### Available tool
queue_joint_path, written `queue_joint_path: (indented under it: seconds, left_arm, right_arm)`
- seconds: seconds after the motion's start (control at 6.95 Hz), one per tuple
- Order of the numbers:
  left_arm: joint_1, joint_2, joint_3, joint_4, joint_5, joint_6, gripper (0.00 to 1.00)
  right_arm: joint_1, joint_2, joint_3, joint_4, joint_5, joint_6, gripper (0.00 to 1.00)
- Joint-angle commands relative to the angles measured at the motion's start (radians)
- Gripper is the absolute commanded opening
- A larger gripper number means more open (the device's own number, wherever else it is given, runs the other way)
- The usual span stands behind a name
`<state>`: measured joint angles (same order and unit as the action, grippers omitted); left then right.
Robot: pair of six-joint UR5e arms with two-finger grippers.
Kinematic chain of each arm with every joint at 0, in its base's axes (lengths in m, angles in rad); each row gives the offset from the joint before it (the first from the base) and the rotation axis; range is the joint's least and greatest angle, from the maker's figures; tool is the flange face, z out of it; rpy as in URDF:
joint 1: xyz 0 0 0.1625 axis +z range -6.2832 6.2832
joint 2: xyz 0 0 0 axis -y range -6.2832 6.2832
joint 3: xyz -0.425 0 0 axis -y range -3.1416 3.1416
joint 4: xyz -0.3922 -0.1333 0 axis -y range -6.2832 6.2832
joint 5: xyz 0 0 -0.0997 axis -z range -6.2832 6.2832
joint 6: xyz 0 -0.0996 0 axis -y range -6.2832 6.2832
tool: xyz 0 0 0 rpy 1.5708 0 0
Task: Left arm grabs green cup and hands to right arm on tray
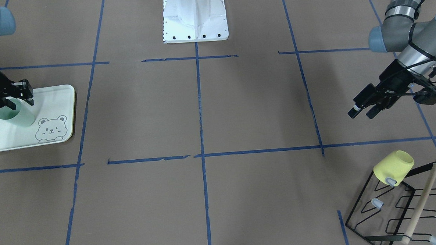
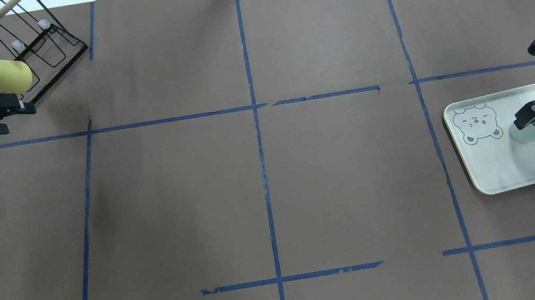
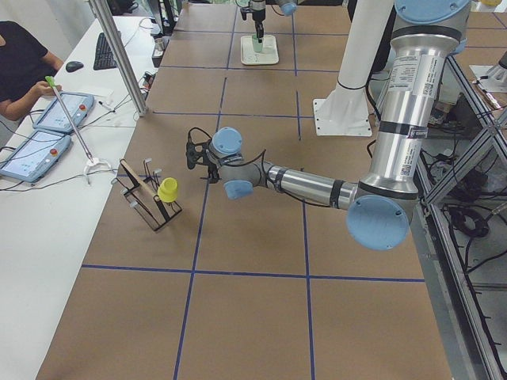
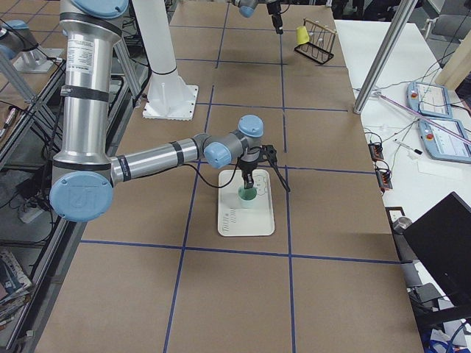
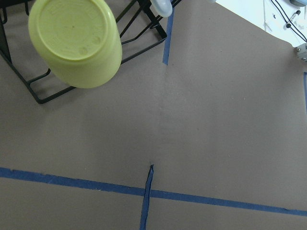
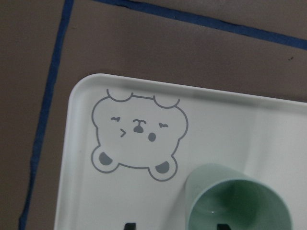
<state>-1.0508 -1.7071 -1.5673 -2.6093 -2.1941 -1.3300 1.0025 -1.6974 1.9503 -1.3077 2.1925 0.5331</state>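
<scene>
Black fingers of the right gripper stand over the rim of the green cup, one tip down inside the mouth and the other outside the wall. In the right wrist view the outer tip sits apart from the wall, so you should read the jaws as parted, straddling the wall, not pinching it. The cup stands upright, mouth up, on the tray, just beside the bear drawing and well in from the edges. By my reading the set-down is as good as made, and only the lift-away is left.

Treat the cup as light, stiff and smooth: a plain plastic tumbler with no handle and a slight taper. It likely weighs next to nothing, so a finger dragging on the rim could tip it or slide it across the slick tray. If you need to retake it, pinch the wall just below the rim, one finger in and one out, squarely. A grip around the tapered body would tend to squeeze it out of the jaws.

Far across the table, the left gripper hangs above bare paper, fingers wide apart and holding nothing. Near it a yellow cup sits upended on a wire rack.
</scene>
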Motion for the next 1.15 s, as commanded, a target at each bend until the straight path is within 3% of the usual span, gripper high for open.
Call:
queue_joint_path:
  seconds: [0.0, 0.14, 0.29, 0.58, 0.86, 1.01]
  left_arm:
    - [-0.003, 0.041, -0.005, -0.003, -0.003, 0.027, 1.00]
    - [-0.015, 0.113, -0.032, -0.003, -0.007, 0.140, 1.00]
    - [-0.028, 0.207, -0.072, 0.006, -0.007, 0.264, 1.00]
    - [-0.217, 0.325, -0.076, 0.105, -0.065, 0.668, 1.00]
    - [-0.407, 0.328, -0.063, 0.428, -0.056, 1.173, 1.00]
    - [-0.451, 0.296, -0.068, 0.571, -0.064, 1.300, 1.00]
  right_arm:
    - [0.135, -0.053, 0.142, -0.010, 0.036, -0.002, 1.00]
    - [0.216, -0.070, 0.121, -0.010, 0.126, -0.008, 1.00]
    - [0.266, -0.118, 0.104, -0.010, 0.128, -0.095, 1.00]
    - [0.329, -0.184, 0.050, -0.016, 0.135, -0.282, 1.00]
    - [0.392, -0.199, 0.039, -0.115, 0.135, -0.399, 1.00]
    - [0.425, -0.188, 0.041, -0.196, 0.133, -0.494, 1.00]
